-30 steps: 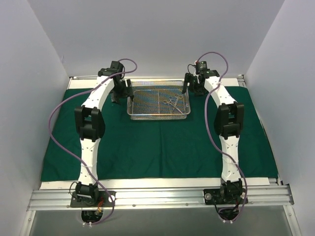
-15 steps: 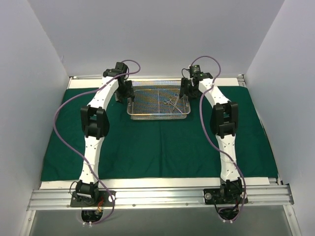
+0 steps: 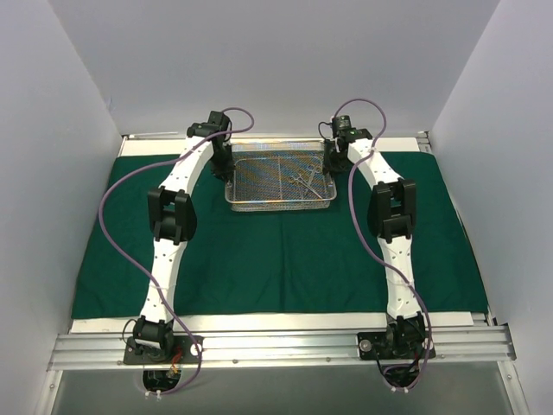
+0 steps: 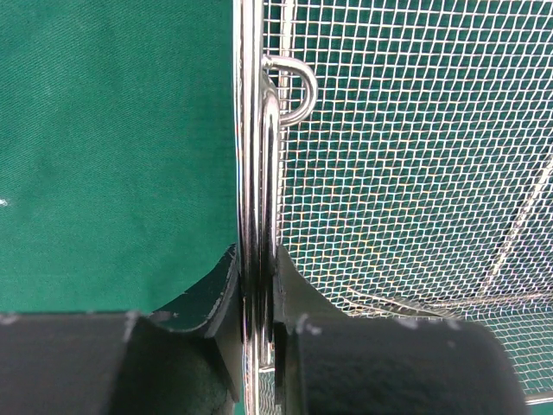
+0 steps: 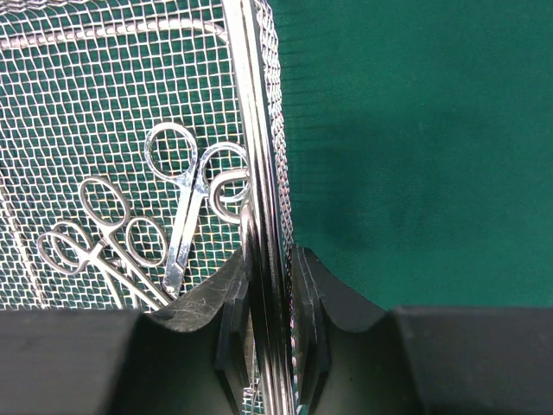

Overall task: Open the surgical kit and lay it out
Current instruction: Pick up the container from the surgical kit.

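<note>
Top external view: the dark green cloth (image 3: 276,259) lies opened flat over the table, and the wire-mesh tray (image 3: 281,205) stands on its far middle part. Both arms reach forward to it, one at each short end. From the left wrist camera I see the left gripper (image 4: 257,285) clenched on the rim of the left end, one finger outside and one inside the mesh, just below the small wire handle (image 4: 294,86). The right gripper (image 5: 272,285) grasps the rim of the right end in the same way. The silver instruments (image 5: 177,216) with ring handles lie inside the tray, near this right end, partly crossing each other. Whether the tray touches the cloth or is a little raised, I cannot tell.
</note>
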{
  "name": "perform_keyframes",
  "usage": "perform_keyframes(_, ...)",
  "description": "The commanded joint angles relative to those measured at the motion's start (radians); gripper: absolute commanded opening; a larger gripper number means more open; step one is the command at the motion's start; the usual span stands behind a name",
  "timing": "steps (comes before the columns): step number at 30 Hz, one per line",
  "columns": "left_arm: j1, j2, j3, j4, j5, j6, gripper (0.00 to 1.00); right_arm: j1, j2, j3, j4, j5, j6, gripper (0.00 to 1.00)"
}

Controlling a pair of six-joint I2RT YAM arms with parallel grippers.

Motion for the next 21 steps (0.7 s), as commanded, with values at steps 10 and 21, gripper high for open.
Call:
perform_keyframes(10, 0.007, -0.11, 0.082, 0.048, 0.039, -0.097, 0.02, 0.008, -0.134, 0.019, 0.002, 0.032, 0.096, 0.0)
perform_keyframes(21, -0.045, -0.202, 0.057, 0.088, 0.08, -0.049, 0.02, 0.008, -0.445, -0.324, 0.048, 0.059, 0.233, 0.0)
